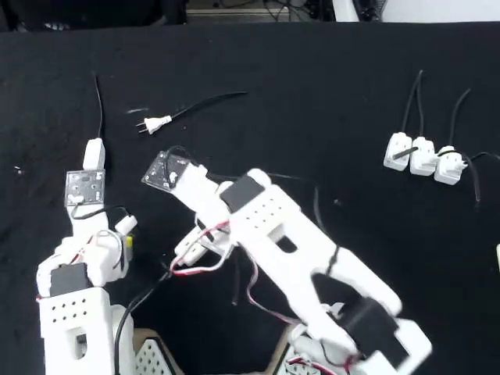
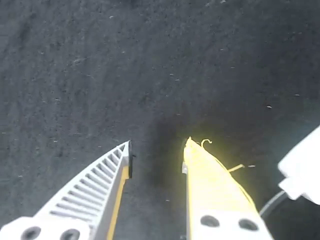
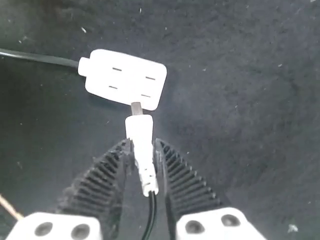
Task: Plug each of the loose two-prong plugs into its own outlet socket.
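While your right gripper point(image 3: 142, 144) is clenched on the body of a white two-prong plug point(image 3: 139, 127), the plug's prong end touches the side of a white outlet socket point(image 3: 125, 79) lying flat on the black table point(image 3: 250, 75). You have a second plug point(image 1: 156, 123) lying loose, and three more sockets point(image 1: 423, 156) in a row well apart from it. Your left gripper point(image 2: 156, 160) hangs above the table, jaws released, grasping nothing.

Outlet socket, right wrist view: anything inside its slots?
The outlet socket shows four empty face slots. The two-prong plug in the right fingers meets its edge; prong depth is hidden.
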